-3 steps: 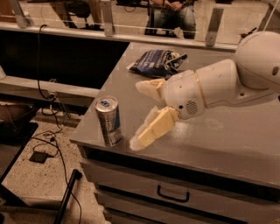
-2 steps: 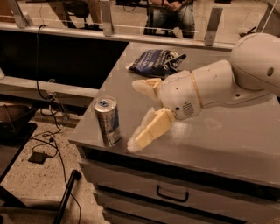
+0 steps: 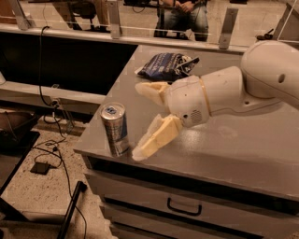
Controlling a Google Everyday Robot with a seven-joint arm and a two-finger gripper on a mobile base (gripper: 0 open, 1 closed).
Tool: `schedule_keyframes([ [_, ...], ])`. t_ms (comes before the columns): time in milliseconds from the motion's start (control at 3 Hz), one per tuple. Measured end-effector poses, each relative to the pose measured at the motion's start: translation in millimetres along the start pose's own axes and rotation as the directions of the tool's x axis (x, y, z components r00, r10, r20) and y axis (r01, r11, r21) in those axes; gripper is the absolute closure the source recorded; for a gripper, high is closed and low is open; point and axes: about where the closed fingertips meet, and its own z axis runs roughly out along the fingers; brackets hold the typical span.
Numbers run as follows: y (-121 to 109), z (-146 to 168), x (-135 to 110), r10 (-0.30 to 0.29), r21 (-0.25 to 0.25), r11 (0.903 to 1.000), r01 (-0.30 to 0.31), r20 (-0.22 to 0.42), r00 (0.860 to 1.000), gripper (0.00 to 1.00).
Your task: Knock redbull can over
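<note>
The redbull can [image 3: 115, 129] is a slim silver-and-blue can with a silver top. It stands upright at the front left corner of the grey cabinet top [image 3: 224, 140]. My gripper [image 3: 139, 120] reaches in from the right on a white arm. Its two cream fingers are spread open and empty. One fingertip [image 3: 142, 151] lies low just right of the can's base, with a small gap. The other finger [image 3: 148, 89] is farther back, above and right of the can.
A dark blue foil snack bag [image 3: 166, 65] lies at the back of the cabinet top. A drawer with a handle [image 3: 184, 208] is below. The left edge drops to the floor with cables [image 3: 51, 158]. A railing and a seated person [image 3: 184, 11] are behind.
The gripper has moved slightly left toward the can. The can still stands upright in the same place.
</note>
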Motion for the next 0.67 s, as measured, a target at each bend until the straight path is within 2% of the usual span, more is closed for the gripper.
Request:
schedule_keyframes([
  [333, -7.0, 20.1, -3.8, -0.055, 0.033, 0.9982, 0.051, 0.153, 0.987, 0.0],
  [667, -13.1, 29.3, -14.2, -0.131, 0.075, 0.99, 0.12, 0.178, 0.975, 0.0],
])
